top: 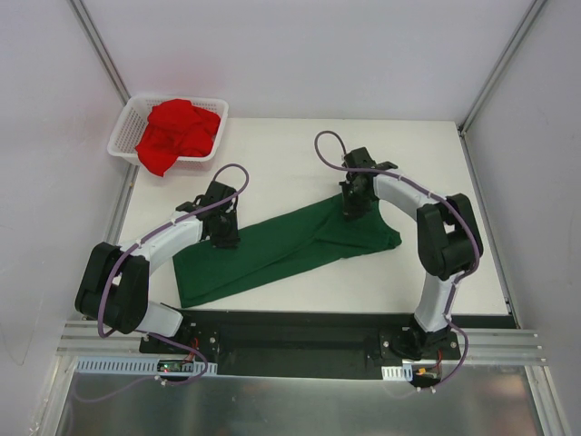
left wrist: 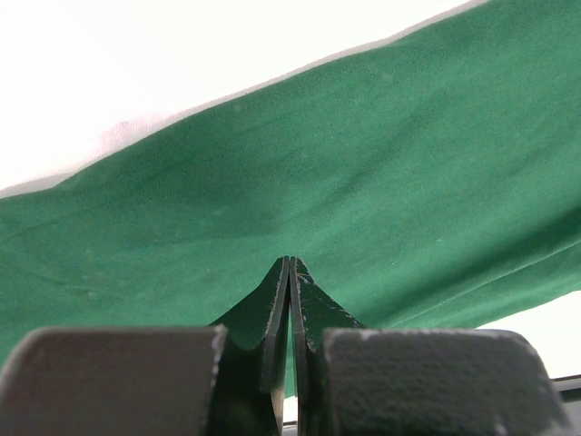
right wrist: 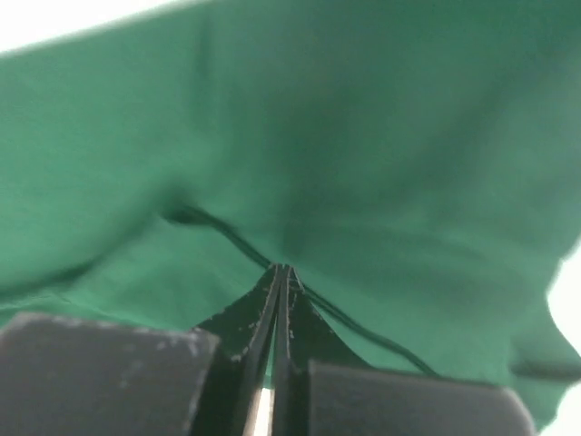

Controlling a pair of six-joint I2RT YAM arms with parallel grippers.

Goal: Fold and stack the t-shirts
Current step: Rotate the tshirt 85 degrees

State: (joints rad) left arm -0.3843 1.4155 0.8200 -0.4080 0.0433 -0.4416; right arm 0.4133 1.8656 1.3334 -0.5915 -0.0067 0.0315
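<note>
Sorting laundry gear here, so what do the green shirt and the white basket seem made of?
The green t-shirt looks like soft matte knit cloth, perhaps cotton: it lies flat in soft folds and creases. The basket looks like rigid white plastic: an open mesh wall.

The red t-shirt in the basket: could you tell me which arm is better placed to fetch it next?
Left, probably: the left end effector sits nearer the basket holding the red t-shirt; the right end effector is farther across the green t-shirt.

White arm links [top: 172,238], black joints [top: 113,291], looping purple cables [top: 232,166], black hands [top: 224,242]
</note>
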